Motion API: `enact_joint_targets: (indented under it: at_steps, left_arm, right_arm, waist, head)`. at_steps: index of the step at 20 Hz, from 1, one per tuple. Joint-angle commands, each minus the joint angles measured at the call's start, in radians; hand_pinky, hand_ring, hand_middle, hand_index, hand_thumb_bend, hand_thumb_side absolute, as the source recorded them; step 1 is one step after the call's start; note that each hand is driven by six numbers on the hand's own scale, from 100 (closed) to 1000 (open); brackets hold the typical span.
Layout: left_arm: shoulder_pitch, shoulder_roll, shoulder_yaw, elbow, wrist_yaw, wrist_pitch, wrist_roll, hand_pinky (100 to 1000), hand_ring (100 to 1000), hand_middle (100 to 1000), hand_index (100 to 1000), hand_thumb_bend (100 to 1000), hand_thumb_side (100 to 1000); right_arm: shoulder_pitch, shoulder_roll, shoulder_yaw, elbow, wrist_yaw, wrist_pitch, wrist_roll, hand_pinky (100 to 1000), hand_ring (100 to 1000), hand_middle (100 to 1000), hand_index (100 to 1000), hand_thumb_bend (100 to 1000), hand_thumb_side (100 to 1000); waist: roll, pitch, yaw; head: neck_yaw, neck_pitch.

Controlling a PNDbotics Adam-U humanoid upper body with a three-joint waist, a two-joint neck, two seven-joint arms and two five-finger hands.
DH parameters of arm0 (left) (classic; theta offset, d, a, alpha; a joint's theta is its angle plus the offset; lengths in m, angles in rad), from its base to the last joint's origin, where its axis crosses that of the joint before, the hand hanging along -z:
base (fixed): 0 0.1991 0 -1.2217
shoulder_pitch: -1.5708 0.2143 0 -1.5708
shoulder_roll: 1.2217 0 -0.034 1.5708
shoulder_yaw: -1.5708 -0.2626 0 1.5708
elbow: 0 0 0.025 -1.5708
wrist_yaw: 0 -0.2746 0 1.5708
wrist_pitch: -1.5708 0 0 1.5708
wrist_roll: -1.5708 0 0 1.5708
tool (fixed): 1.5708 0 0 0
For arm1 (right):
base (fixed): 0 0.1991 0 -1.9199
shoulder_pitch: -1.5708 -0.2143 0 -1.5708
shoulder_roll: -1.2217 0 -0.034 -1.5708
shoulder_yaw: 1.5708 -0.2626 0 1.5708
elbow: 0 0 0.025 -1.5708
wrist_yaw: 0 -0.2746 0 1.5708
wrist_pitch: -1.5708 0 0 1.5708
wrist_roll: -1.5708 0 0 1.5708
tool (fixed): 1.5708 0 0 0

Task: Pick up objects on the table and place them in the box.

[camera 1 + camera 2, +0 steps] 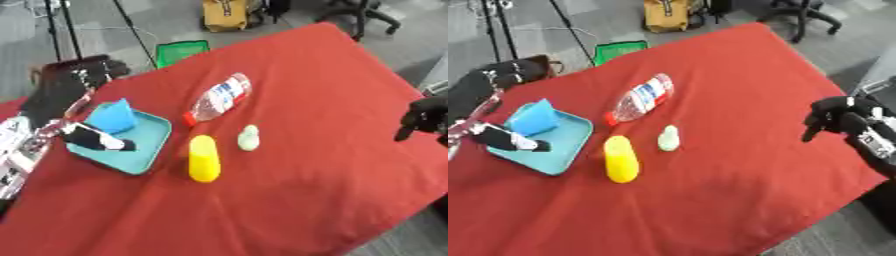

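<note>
A teal box (149,145) sits at the table's left with a blue cup (112,116) in it. My left hand (98,140) reaches into the box from the left edge, dark with a white patch; its grip is hidden. A clear bottle (217,97) with a red cap lies on its side in the middle. In front of it lie a yellow cylinder (204,158) and a small pale green thing (249,138). My right hand (840,120) hangs over the table's right edge, far from these things, fingers relaxed and holding nothing.
The red cloth (315,150) covers a table that lies askew, its right and front edges near. Beyond the far edge stand a dark bag (61,82), a green crate (182,50), stand legs and a yellow bag (229,14).
</note>
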Motion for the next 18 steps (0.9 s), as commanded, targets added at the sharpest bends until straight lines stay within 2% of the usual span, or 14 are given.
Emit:
enact_joint_targets:
  at_steps: [1, 2, 3, 4, 5, 6, 9, 11, 12, 18]
  left_arm:
    - [0.031, 0.042, 0.073, -0.197, 0.218, 0.067, -0.02, 652, 746, 820, 924, 620, 613]
    - [0.059, 0.029, 0.096, -0.244, 0.274, 0.094, -0.026, 614, 723, 807, 924, 503, 723]
    - [0.09, 0.017, 0.118, -0.294, 0.338, 0.117, -0.031, 614, 723, 807, 924, 503, 723]
    - [0.121, 0.001, 0.138, -0.32, 0.404, 0.118, -0.037, 597, 712, 800, 919, 431, 829]
    - [0.147, -0.01, 0.156, -0.333, 0.464, 0.103, -0.048, 597, 712, 800, 919, 431, 829]
    - [0.174, -0.022, 0.171, -0.339, 0.513, 0.081, -0.062, 586, 703, 797, 918, 397, 899]
    - [0.247, -0.062, 0.199, -0.344, 0.599, 0.009, -0.121, 579, 699, 795, 920, 382, 932]
    - [0.288, -0.105, 0.205, -0.345, 0.636, -0.011, -0.168, 557, 679, 785, 921, 383, 947]
    - [0.303, -0.127, 0.208, -0.345, 0.654, -0.013, -0.189, 537, 660, 771, 916, 410, 914]
    - [0.348, -0.221, 0.234, -0.345, 0.705, 0.017, -0.257, 523, 646, 761, 910, 418, 916]
  right_arm:
    - [-0.006, -0.018, -0.015, -0.007, 0.001, -0.102, 0.096, 577, 569, 627, 808, 100, 664]
    - [-0.005, -0.017, -0.017, -0.007, 0.001, -0.103, 0.096, 577, 569, 627, 808, 100, 664]
    - [-0.004, -0.016, -0.019, -0.006, 0.001, -0.103, 0.096, 577, 569, 627, 808, 100, 664]
    - [-0.004, -0.016, -0.021, -0.006, 0.001, -0.104, 0.096, 577, 569, 627, 808, 100, 663]
    - [-0.003, -0.017, -0.023, -0.006, 0.0, -0.105, 0.096, 577, 569, 627, 808, 100, 663]
    - [-0.002, -0.017, -0.026, -0.005, 0.0, -0.106, 0.096, 577, 569, 627, 808, 100, 664]
    - [-0.002, -0.018, -0.032, -0.004, 0.0, -0.108, 0.096, 577, 569, 627, 808, 100, 664]
    - [-0.002, -0.016, -0.035, -0.004, -0.001, -0.108, 0.096, 576, 568, 627, 809, 100, 664]
    - [-0.003, -0.016, -0.036, -0.005, -0.001, -0.108, 0.096, 576, 568, 627, 809, 100, 663]
    - [-0.006, -0.02, -0.04, -0.004, -0.003, -0.108, 0.096, 576, 568, 626, 809, 100, 660]
  waist:
    - [-0.008, -0.013, 0.004]
    - [-0.011, -0.011, 0.014]
    - [-0.013, -0.01, 0.022]
    - [-0.016, -0.007, 0.029]
    - [-0.018, -0.006, 0.034]
    - [-0.019, -0.004, 0.039]
    - [-0.021, 0.0, 0.051]
    - [-0.023, 0.003, 0.059]
    - [-0.024, 0.004, 0.064]
    - [-0.025, 0.004, 0.082]
  head:
    - [-0.008, -0.011]
    - [-0.013, -0.012]
    - [-0.017, -0.012]
    - [-0.022, -0.014]
    - [-0.025, -0.015]
    - [-0.028, -0.017]
    - [-0.035, -0.019]
    - [-0.036, -0.019]
    - [-0.037, -0.02]
    - [-0.033, -0.015]
